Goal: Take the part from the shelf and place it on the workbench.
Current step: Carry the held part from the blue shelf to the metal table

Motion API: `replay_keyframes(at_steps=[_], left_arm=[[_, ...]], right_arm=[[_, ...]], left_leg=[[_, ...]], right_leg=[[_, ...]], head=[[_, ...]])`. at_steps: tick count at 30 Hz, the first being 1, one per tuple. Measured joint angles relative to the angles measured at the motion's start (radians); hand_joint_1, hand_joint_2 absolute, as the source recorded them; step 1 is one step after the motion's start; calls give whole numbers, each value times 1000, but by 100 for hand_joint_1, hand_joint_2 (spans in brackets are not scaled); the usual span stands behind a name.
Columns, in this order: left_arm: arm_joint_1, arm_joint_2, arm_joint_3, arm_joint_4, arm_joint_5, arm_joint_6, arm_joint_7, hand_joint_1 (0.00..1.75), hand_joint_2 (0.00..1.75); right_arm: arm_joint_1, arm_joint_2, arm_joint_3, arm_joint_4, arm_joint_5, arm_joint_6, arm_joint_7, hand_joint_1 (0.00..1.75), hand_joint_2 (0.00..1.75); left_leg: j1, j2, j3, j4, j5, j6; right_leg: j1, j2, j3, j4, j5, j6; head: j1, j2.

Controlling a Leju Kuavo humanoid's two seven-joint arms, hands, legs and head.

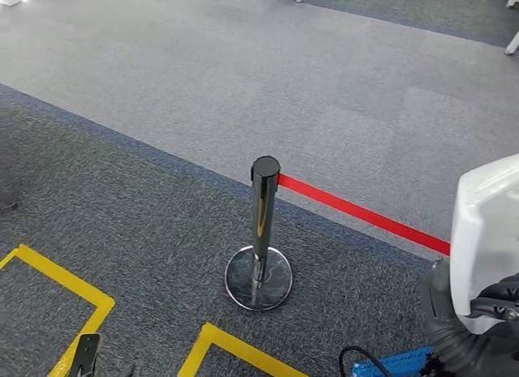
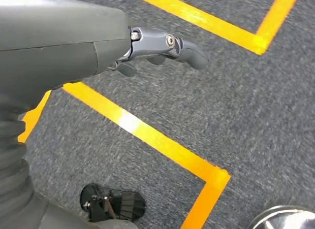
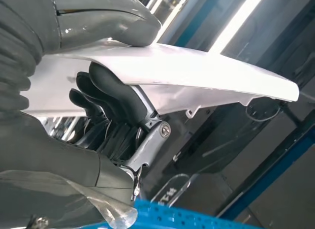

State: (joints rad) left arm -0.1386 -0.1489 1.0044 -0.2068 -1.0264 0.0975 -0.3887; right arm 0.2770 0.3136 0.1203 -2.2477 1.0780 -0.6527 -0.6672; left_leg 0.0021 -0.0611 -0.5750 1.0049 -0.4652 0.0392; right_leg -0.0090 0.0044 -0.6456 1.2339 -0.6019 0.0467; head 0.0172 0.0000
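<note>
The part is a glossy white moulded panel [image 1: 486,231] at the right edge of the head view, held upright above the floor. My right hand [image 1: 499,308] grips its lower end. In the right wrist view the panel [image 3: 208,74] runs long and thin across the picture, with the thumb on one face and the dark fingers [image 3: 108,93] pressed against the other. My left hand [image 2: 163,47] hangs over grey carpet with its fingers loosely curled and nothing in them.
A chrome barrier post [image 1: 263,223] on a round base stands mid-floor, with a red belt [image 1: 361,213] stretching right toward the panel. Yellow tape lines [image 1: 67,284] mark the dark carpet. A blue perforated plate [image 1: 397,363] and black cable lie at the bottom right.
</note>
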Motion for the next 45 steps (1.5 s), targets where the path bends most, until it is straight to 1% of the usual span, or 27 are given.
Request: replay_keyframes(at_steps=[1, 3, 5, 7, 9, 11, 13, 14, 16, 17, 19, 20, 22, 24, 26, 28, 29, 31, 33, 35, 37, 38, 40, 41, 43, 44, 45], left_arm=[[0, -1, 0, 0, 0, 0, 0, 0, 175], [-1, -1, 0, 0, 0, 0, 0, 0, 175], [0, -1, 0, 0, 0, 0, 0, 0, 175], [4, 0, 0, 0, 0, 0, 2, 0, 175], [4, 0, 0, 0, 0, 1, 2, 0, 175], [1, -1, 0, 0, -1, 1, 2, 0, 175], [0, -2, 0, 0, -1, 1, 4, 0, 175], [1, -2, 0, 0, -1, 2, 5, 0, 175], [2, -1, 0, 0, -2, 2, 7, 0, 175], [1, -1, 0, 0, -2, 3, 8, 0, 175], [-3, -1, -1, 0, -2, 4, 9, 0, 175], [-4, -1, -1, 0, -3, 4, 10, 0, 175], [-2, -1, -1, 0, -3, 5, 11, 0, 175], [-2, -2, -1, 0, -3, 5, 12, 0, 175], [-7, -2, -1, 0, -3, 6, 12, 0, 175], [-7, -2, -1, 0, -2, 7, 13, 0, 175], [-6, -2, -1, 0, -2, 7, 13, 0, 175], [-5, -4, -1, 0, -2, 8, 15, 0, 175], [-5, -6, -1, 0, -2, 9, 15, 0, 175], [-4, -6, -1, 0, -1, 10, 16, 0, 175], [2, -4, -1, 0, -1, 10, 16, 0, 175], [5, -5, -1, 0, -1, 10, 17, 0, 175], [6, -5, -1, 0, -1, 11, 17, 0, 175], [6, -7, -1, 0, -2, 11, 17, 0, 175], [6, -8, -1, 0, -2, 11, 18, 0, 175], [8, -8, -1, 0, -2, 11, 18, 0, 175], [10, -7, -1, 0, -2, 11, 18, 0, 175]], right_arm=[[0, 0, 0, 0, 0, 0, 0, 175, 175], [0, 0, 0, 0, 0, 0, 0, 175, 175], [-2, 0, 1, 0, 0, 0, 0, 175, 175], [-3, 0, 2, 1, 0, 0, 0, 175, 175], [-4, 0, 4, 2, 0, 0, 0, 175, 175], [-4, 0, 5, 3, 0, 0, 0, 175, 175], [-5, 0, 5, 3, 0, 0, 0, 175, 175], [-5, 0, 5, 4, 0, 0, 0, 175, 175], [-5, 0, 6, 4, -1, 0, 0, 175, 175], [-5, 0, 6, 4, -1, 0, 0, 175, 175], [-5, 0, 6, 4, -2, 0, 0, 175, 175], [-5, 0, 6, 4, -2, 0, 0, 175, 175], [-6, -1, 7, 5, -3, 0, 0, 175, 175], [-7, -2, 8, 6, -4, 0, 0, 175, 175], [-7, -3, 9, 6, -4, 0, 1, 175, 175], [-7, -4, 9, 7, -5, 0, 1, 175, 175], [-7, -4, 9, 8, -6, 0, 1, 175, 175], [-8, -5, 9, 8, -6, 0, 1, 175, 175], [-8, -5, 9, 8, -6, 0, 1, 175, 175], [-8, -5, 9, 8, -6, 0, 1, 175, 175], [-9, -5, 9, 9, -7, 0, 1, 175, 175], [-10, -4, 10, 9, -7, 0, 1, 175, 175], [-10, -4, 10, 9, -8, 0, 1, 175, 175], [-9, -4, 10, 9, -8, 0, 1, 175, 175], [-9, -4, 10, 9, -9, 0, 1, 175, 175], [-9, -4, 10, 9, -9, 0, 1, 175, 175], [-9, -4, 10, 9, -9, 0, 1, 175, 175]], left_leg=[[2, -16, 2, 2, -1, -2], [3, -43, -2, 8, -3, -12], [6, -65, -11, 9, 0, -27], [8, -73, -18, 10, 3, -39], [4, -27, -40, 58, -28, -48], [3, 30, -94, 181, -94, -54], [6, 46, -142, 288, -132, -58], [7, 49, -142, 293, -123, -59], [7, 66, -87, 190, -59, -57], [3, 95, -50, 120, -31, -53], [-7, 144, -6, 27, -8, -42], [-12, 153, -4, 16, -12, -38], [-11, 130, -6, 10, -11, -28], [-5, 104, -3, 5, -7, -17], [-1, 77, -3, 3, -4, -8], [0, 49, -4, 3, -3, -5], [0, 33, -3, 4, -4, -5], [2, 0, 0, 5, -5, -7], [2, -31, -1, 11, -8, -14], [3, -54, -9, 15, -9, -28], [7, -70, -16, 14, -5, -41], [6, -58, -19, 19, -9, -47], [4, -4, -46, 81, -49, -58], [3, 26, -74, 143, -83, -63], [7, 47, -134, 271, -135, -69], [7, 49, -146, 297, -136, -71], [8, 51, -138, 282, -117, -71]], right_leg=[[-3, 15, 30, -75, 43, -1], [-8, 58, 88, -199, 88, -3], [-7, 73, 106, -229, 85, -11], [-7, 50, 110, -234, 90, -25], [-9, 22, 114, -241, 93, -39], [-6, -10, 117, -243, 91, -48], [-3, -41, 118, -242, 88, -50], [-3, -56, 120, -242, 86, -50], [-2, -83, 127, -242, 80, -47], [0, -95, 131, -241, 76, -43], [6, -116, 137, -239, 69, -34], [10, -127, 138, -239, 66, -30], [10, -141, 141, -239, 58, -19], [5, -94, 125, -201, 28, -9], [0, -27, 64, -77, -31, -3], [-1, -8, -8, 52, -69, -1], [-1, -7, -25, 70, -59, -1], [-3, 3, -2, -10, 13, -2], [-8, 46, 53, -148, 78, -7], [-10, 73, 83, -210, 91, -16], [-9, 57, 89, -215, 91, -29], [-10, 45, 92, -218, 93, -35], [-12, 17, 97, -224, 94, -47], [-10, 2, 99, -225, 92, -51], [-8, -28, 101, -225, 88, -55], [-7, -42, 102, -225, 86, -56], [-7, -55, 105, -225, 84, -55]], head=[[0, 0], [0, 0], [0, 0], [0, 0], [-5, 0], [-10, 0], [-9, 0], [-10, 0], [-10, 0], [-10, 0], [-9, 0], [-8, 0], [-8, 0], [-5, 0], [0, 0], [2, 0], [2, 0], [2, 0], [2, 0], [3, 0], [3, 0], [0, 0], [-8, 0], [-13, 0], [-14, 0], [-14, 0], [-14, 0]])
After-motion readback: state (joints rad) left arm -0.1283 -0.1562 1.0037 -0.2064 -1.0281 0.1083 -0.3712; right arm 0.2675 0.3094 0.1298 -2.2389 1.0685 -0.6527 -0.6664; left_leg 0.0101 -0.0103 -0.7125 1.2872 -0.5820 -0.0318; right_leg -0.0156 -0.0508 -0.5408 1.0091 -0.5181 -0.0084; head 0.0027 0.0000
